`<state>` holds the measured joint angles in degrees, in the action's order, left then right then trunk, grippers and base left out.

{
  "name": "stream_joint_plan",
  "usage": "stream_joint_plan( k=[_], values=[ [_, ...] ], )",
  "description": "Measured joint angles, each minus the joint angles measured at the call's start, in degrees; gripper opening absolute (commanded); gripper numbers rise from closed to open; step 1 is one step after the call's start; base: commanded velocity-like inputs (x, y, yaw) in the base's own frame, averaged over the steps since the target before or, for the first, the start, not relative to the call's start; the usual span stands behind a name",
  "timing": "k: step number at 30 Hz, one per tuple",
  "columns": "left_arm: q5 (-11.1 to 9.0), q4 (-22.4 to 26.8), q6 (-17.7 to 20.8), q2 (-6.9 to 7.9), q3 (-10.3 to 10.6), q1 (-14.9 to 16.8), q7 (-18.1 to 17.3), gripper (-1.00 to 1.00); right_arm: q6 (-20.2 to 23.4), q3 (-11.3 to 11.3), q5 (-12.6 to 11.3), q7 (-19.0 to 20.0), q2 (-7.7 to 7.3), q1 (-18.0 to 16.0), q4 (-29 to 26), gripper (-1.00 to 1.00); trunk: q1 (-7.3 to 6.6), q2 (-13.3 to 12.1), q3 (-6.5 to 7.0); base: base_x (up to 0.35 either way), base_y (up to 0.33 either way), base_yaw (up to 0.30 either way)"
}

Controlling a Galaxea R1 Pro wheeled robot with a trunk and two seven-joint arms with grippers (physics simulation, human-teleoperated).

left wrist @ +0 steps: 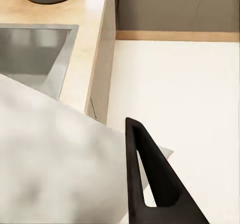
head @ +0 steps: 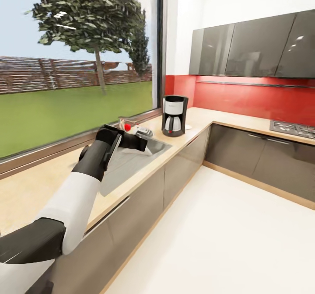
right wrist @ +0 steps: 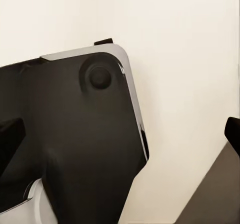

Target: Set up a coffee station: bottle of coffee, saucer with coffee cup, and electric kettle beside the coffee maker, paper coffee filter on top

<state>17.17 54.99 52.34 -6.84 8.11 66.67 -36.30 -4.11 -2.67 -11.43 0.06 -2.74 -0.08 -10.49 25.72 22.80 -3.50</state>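
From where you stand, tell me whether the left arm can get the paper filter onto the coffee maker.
Probably yes. The left end effector holds the paper coffee filter over the sink, and the coffee maker stands just beyond on the kitchen countertop with nothing between them. The arm already looks well extended, though.

1. Daylight enters through the large window (head: 78,66) on my left; the scene is bright and evenly lit.
2. Soft glare streaks mark the glossy upper cabinets (head: 258,44), right of the window.
3. Below the window, the sink (head: 131,158) shows only faint shading.
4. In my left wrist view, a pale sheet (left wrist: 55,159) lies blurred, out of focus.
5. My right wrist view is sharp, with dark panels (right wrist: 75,134) against a bright floor.
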Motion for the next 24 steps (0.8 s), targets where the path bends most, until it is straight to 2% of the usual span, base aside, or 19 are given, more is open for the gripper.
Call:
stream_joint_plan(
  k=[12, 24],
  values=[
    [-0.11, 0.02, 0.18, 0.00, -0.11, 0.07, -0.06, -1.00, 0.01, -0.01, 0.00, 0.00, 0.00, 0.00, 0.04, 1.00, 0.00, 0.01, 0.00, 0.291, -0.151, -0.256],
    [0.10, 0.09, 0.74, 0.08, -0.25, 0.17, -0.09, -1.00, -0.02, -0.01, 0.08, -0.03, -0.06, 0.00, 0.01, 1.00, -0.01, 0.01, 0.00, 0.306, -0.119, -0.033]
  ],
)
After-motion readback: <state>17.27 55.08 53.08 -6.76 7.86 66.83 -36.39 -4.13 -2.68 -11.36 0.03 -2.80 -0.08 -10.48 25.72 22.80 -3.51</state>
